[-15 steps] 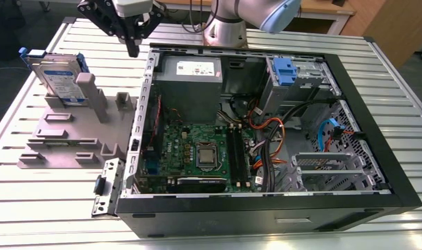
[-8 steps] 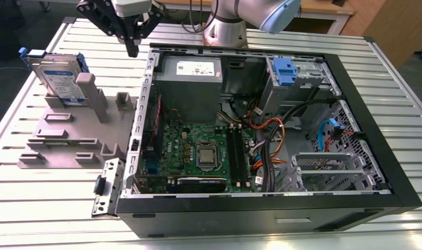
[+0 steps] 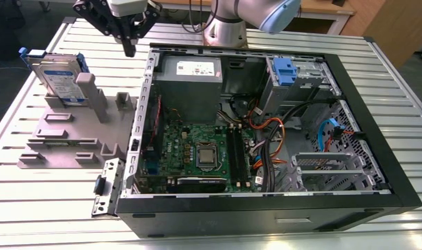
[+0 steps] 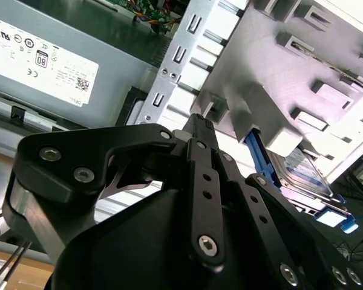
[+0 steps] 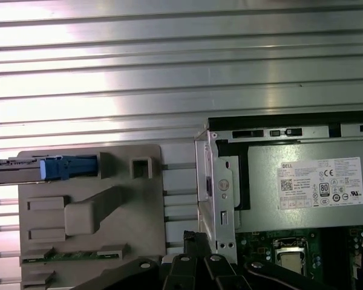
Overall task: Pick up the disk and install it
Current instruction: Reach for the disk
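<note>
Black gripper [image 3: 129,50], fingers pressed together and empty, points down above the ribbed aluminium tabletop's [image 3: 51,219] far edge. The silver rectangular disk in blue plastic carrier [image 3: 60,79] stands upright, apart, toward the exterior view's left.

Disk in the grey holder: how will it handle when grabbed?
The disk is likely rigid: metal body, blue plastic carrier. Probably heavy for its size. It stands on edge in the grey holder, so a sideways push might tip it.
</note>
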You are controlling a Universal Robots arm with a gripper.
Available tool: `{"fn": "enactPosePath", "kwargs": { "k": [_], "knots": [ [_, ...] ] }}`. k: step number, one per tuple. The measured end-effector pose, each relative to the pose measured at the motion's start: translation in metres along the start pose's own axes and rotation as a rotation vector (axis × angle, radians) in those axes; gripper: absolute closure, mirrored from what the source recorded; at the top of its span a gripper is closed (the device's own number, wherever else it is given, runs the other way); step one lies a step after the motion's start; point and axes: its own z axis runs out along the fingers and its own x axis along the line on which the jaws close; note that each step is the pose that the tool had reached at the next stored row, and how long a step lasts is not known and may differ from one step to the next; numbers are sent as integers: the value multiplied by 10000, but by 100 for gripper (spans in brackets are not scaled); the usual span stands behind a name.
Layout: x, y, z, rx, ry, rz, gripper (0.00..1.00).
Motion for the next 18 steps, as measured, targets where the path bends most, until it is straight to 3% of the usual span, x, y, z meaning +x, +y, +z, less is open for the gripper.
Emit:
{"fn": "enactPosePath", "kwargs": {
  "k": [11,18],
  "knots": [
    [124,0,6,3,37,1,89],
    [148,-2,7,4,48,2,89]
  ]
}}
